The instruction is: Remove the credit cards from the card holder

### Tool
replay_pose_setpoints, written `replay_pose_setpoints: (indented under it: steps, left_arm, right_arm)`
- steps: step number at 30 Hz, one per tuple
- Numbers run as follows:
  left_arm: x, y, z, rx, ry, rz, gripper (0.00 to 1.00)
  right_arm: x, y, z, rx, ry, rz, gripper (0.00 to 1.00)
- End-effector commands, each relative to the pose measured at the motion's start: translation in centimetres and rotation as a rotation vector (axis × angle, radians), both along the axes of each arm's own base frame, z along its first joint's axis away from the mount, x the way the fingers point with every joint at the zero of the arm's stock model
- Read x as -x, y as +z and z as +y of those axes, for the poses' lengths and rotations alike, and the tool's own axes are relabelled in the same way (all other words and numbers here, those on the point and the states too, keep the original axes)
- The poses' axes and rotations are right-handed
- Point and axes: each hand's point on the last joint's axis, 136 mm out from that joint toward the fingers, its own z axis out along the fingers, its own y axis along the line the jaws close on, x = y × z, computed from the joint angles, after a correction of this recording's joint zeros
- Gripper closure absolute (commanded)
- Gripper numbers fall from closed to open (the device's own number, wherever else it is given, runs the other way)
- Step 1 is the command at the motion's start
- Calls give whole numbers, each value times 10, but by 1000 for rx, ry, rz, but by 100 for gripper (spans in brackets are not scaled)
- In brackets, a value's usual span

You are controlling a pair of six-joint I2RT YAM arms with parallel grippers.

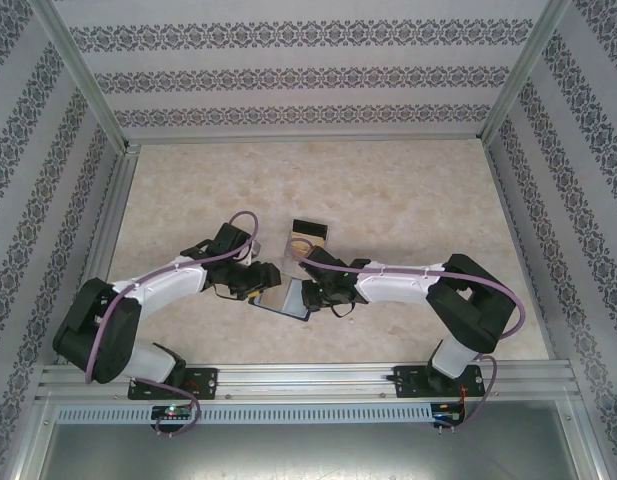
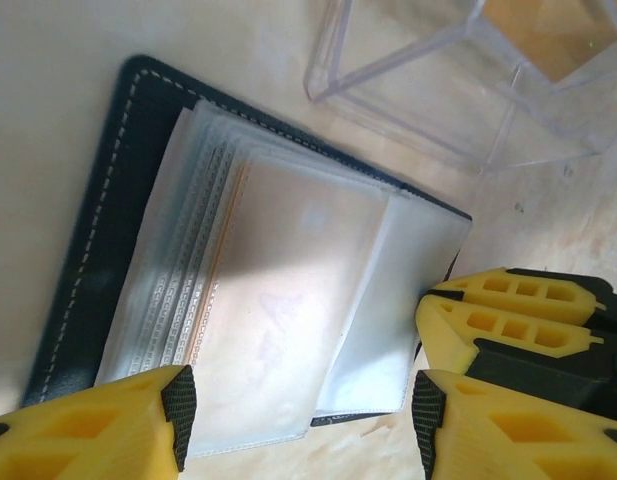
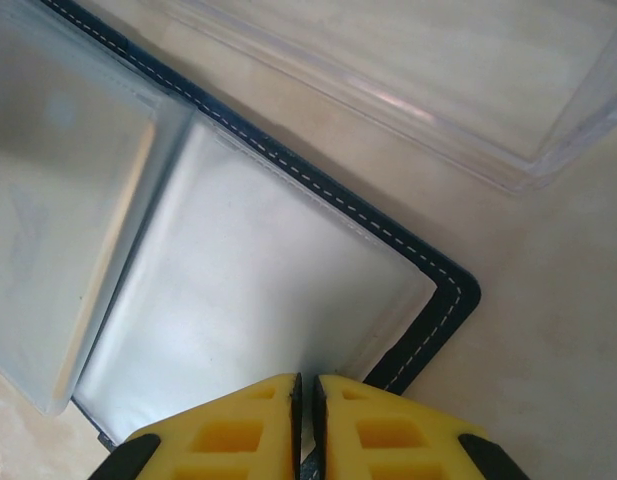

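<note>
**Left claw** (image 2: 300, 415), yellow ribbed fingers (image 2: 118, 425) with black pads: jaws spread wide. They straddle the near edge of the card holder, with one finger at each side of its sleeve stack. In the top view this claw (image 1: 256, 283) sits at the holder's left end.

**Right claw** (image 3: 308, 400), same yellow build: jaws pressed together with only a thin slit between them. It is set at the holder's edge beside its stitched corner. Whether a sleeve edge is pinched in the slit cannot be told. It also shows at the holder's right edge from the left wrist (image 2: 433, 318), and from above (image 1: 313, 296).

**Dark navy bifold card holder with pale stitching (image 1: 281, 300)** (image 2: 98, 230): lies open and flat on the bench, between the two claws. Its stitched border shows close up (image 3: 428, 270).

**Stack of frosted clear plastic sleeves** (image 2: 288, 300): fanned out inside the holder (image 3: 248, 290). A pale card-shaped insert with a tan edge (image 3: 108, 250) shows hazily in one sleeve.

**Clear acrylic stand** (image 2: 418, 110): just beyond the holder's far edge and apart from it (image 3: 438, 90) (image 1: 308, 243).

**Black flat rectangular credit card** (image 1: 310, 226): at the stand's far side, beyond the holder.

**Beige marbled bench** (image 1: 408, 200): carries the holder and the stand.
</note>
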Motion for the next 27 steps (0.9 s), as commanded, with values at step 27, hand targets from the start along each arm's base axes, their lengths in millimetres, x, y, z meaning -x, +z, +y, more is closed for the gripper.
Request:
replay_pose_setpoints:
  steps: [27]
  left_arm:
    - [8, -13, -28, 98, -99, 62, 21]
  right_arm:
    - [16, -26, -9, 69, 9, 76, 84]
